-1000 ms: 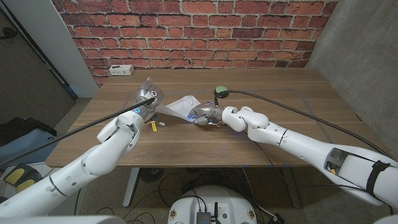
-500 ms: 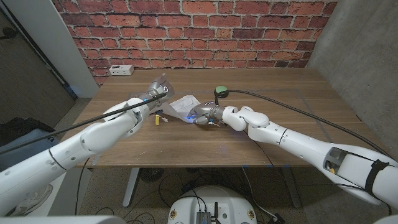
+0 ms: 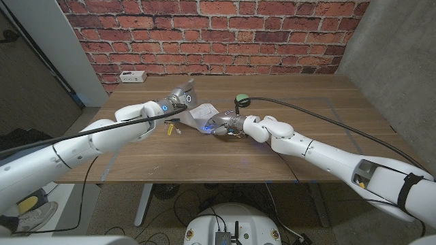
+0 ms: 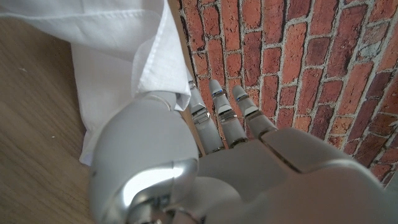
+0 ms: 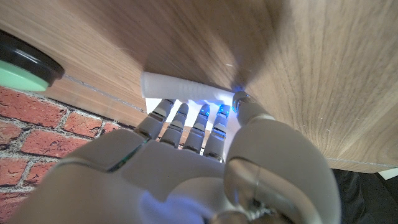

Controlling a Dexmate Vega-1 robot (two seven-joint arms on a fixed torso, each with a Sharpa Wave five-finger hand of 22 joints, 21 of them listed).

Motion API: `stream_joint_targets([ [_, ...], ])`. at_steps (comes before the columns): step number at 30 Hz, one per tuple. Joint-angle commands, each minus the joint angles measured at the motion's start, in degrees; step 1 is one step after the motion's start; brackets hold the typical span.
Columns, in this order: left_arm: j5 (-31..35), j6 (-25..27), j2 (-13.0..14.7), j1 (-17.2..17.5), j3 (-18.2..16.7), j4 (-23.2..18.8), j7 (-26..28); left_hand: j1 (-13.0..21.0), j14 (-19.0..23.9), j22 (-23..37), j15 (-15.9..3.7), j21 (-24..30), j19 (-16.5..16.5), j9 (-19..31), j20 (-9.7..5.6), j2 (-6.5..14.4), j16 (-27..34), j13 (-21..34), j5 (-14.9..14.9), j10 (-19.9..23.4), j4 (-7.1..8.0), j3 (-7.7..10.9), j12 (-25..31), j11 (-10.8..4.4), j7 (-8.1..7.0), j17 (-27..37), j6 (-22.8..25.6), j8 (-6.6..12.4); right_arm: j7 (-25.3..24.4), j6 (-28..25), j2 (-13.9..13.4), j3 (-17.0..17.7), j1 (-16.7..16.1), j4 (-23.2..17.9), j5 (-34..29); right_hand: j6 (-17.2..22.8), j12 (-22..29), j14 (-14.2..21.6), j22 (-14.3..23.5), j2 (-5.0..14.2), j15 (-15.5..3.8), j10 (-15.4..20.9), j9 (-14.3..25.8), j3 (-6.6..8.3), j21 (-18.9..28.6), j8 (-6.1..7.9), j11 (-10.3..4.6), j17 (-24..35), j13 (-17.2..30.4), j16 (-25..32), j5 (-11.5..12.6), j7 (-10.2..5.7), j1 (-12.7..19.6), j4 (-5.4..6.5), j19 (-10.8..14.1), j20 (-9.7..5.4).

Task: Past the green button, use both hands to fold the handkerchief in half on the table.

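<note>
The white handkerchief (image 3: 201, 113) lies partly on the wooden table (image 3: 225, 160), just left of the green button (image 3: 242, 100). My left hand (image 3: 178, 99) holds one corner of it lifted off the table; in the left wrist view the thumb pinches the hemmed cloth (image 4: 118, 37) against the fingers (image 4: 217, 112). My right hand (image 3: 226, 125) sits low at the cloth's near right edge. In the right wrist view its fingers (image 5: 186, 121) lie over the white edge (image 5: 180, 87) with the thumb against it, and the green button (image 5: 25, 70) is off to one side.
A black cable (image 3: 327, 121) runs from the button across the table's right half. A small yellow tag hangs from my left wrist. A white socket strip (image 3: 133, 77) sits at the far left edge, before the brick wall (image 3: 218, 34).
My left arm has stretched forward and to the right, carrying the lifted cloth corner towards the far side. The right hand has stayed in place on the cloth.
</note>
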Motion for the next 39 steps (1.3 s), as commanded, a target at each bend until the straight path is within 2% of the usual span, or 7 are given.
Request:
stream_joint_targets([
  [1,4.1,-1.7,0.7,-5.6,4.1,4.0,9.3,0.1,-0.5,0.1,-9.65,0.3,0.2,0.0,-0.35,-0.4,-0.2,0.2,0.6,3.5,0.11,0.16,-0.4,-2.86,-0.06,0.1,0.4,0.33,0.2,-0.7,0.3,-0.5,0.5,0.6,0.1,0.5,0.0,0.0,0.1,0.04,-4.0,0.4,0.1,-0.18,0.3,0.48,-0.08,0.0,0.0,0.3,0.1,0.21,0.8,-0.1,0.5,0.18],
  [18,6.3,-2.7,0.7,-11.9,8.0,8.7,21.2,0.2,-0.8,0.1,-9.66,0.4,0.1,-0.2,-0.6,-0.5,-0.2,0.3,1.3,3.5,0.12,0.1,-0.8,-2.88,-0.1,0.1,0.1,0.26,0.8,-1.3,0.1,-1.1,0.8,0.4,-0.5,0.6,0.0,-0.1,0.1,-0.04,-4.07,0.4,0.1,-0.28,0.3,0.5,-0.04,-0.2,0.0,0.4,0.1,0.26,1.3,-0.31,0.6,0.13],
  [34,6.3,-3.7,0.3,-16.3,11.2,13.0,32.7,0.5,-0.9,0.1,-9.83,0.6,0.5,-0.4,-0.8,-0.4,-0.2,0.0,1.8,3.1,-0.04,0.19,-1.6,-2.92,-0.18,0.2,-0.6,-0.07,1.2,-1.7,-0.3,-1.0,0.6,-0.1,-0.3,0.6,0.0,-0.1,0.1,-0.17,-4.05,0.4,0.1,-0.4,0.3,0.5,-0.09,-0.3,0.0,0.4,0.1,0.4,1.6,-0.48,0.6,0.17],
  [39,7.0,-3.1,-0.2,-17.9,12.5,15.8,38.3,0.8,-0.8,0.1,-9.95,0.8,0.9,-0.6,-1.08,-0.4,0.0,-0.1,2.0,3.2,-0.23,0.23,-1.9,-2.9,-0.18,0.3,-1.0,-0.27,1.6,-1.8,-0.4,-1.1,0.7,-0.3,-0.6,0.6,-0.1,-0.1,0.1,-0.23,-4.05,0.4,0.1,-0.44,0.4,0.49,-0.3,-0.4,0.0,0.4,0.2,0.37,1.8,-0.55,0.6,0.17],
])
